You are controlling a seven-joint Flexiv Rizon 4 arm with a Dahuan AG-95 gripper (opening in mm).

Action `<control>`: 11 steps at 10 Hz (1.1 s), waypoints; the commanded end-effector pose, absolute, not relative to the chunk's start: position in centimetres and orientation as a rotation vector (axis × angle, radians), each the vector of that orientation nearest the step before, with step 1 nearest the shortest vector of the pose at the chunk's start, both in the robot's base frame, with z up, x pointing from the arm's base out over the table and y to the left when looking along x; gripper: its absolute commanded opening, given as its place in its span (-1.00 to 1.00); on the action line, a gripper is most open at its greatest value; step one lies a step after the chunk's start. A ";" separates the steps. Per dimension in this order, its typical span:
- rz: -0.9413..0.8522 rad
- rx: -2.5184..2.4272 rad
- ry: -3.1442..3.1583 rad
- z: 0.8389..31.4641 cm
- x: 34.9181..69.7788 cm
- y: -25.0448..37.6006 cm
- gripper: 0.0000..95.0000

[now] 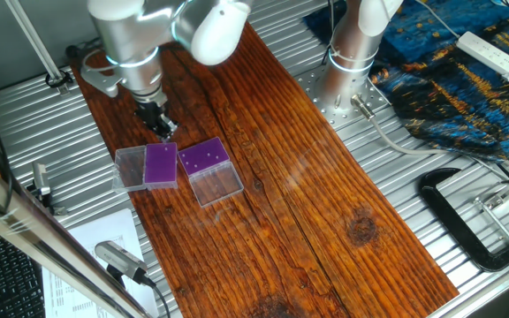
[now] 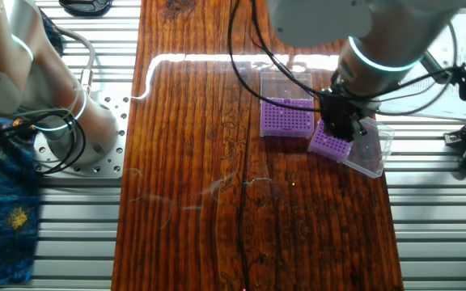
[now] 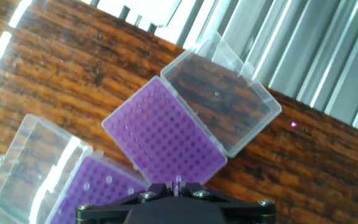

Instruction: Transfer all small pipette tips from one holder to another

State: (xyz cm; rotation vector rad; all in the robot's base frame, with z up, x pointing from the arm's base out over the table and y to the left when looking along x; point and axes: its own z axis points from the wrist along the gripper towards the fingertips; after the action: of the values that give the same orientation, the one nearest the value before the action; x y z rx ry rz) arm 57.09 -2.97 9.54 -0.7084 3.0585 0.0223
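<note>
Hand view is read from left to right; at the lower left the lighter-purple tip rack is seen with its clear lid folded open beside it, so that the wells can be reached from above; a few pale small pipette tips are made out as dots in its grid, too small to be counted. At the centre the darker-purple tip rack is laid flat, its smaller clear lid swung back toward the upper right; no tips can be made out in it. At the bottom edge the gripper is held above the near edge of the darker rack, and something pale and thin is seen between the fingers, possibly a tip; the fingers are closed, apparently on it. From one fixed view the two racks are found just beside each other on the wooden table, presumably so that each transfer is kept short.
</note>
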 end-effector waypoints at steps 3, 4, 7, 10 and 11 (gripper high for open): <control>0.012 -0.724 3.049 8.7 57.8 -3.1 -1.00; 0.012 -0.742 3.043 8.5 57.9 -3.7 -1.00; 0.013 -0.747 3.039 8.2 58.4 -4.1 -1.00; 0.009 -0.750 3.035 7.9 58.8 -4.1 -1.00; 0.008 -0.754 3.032 7.7 58.8 -4.2 -1.00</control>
State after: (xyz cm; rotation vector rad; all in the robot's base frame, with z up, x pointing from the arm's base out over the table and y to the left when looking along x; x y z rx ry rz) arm 58.79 -4.23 7.62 -0.7582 3.0287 0.0090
